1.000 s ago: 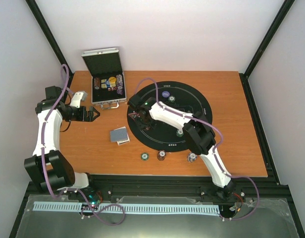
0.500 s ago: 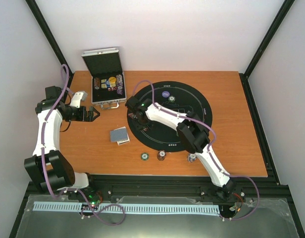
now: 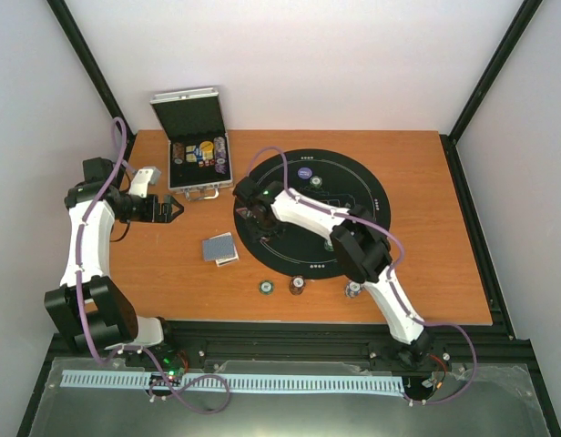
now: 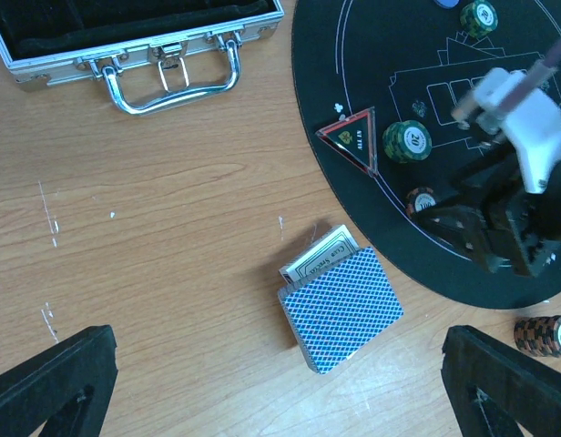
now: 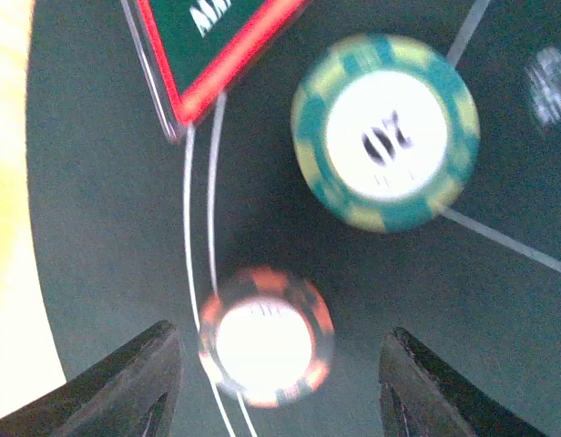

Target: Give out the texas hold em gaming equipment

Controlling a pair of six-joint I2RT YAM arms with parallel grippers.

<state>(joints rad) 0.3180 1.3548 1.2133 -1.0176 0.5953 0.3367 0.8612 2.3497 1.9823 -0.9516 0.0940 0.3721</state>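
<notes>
Left jaws hanging wide apart, I am watching the right jaws standing spread around the red-striped round poker chip (image 5: 265, 339) lying on the black round felt mat (image 5: 98, 228), where a skewed lift is risking one finger knocking it aside.

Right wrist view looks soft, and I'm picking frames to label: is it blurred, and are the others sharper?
Right wrist view: blurred throughout, red chip and green chip smeared. Left wrist view: card deck crisp, right arm blurred. Top external view: evenly lit, sharp.
</notes>
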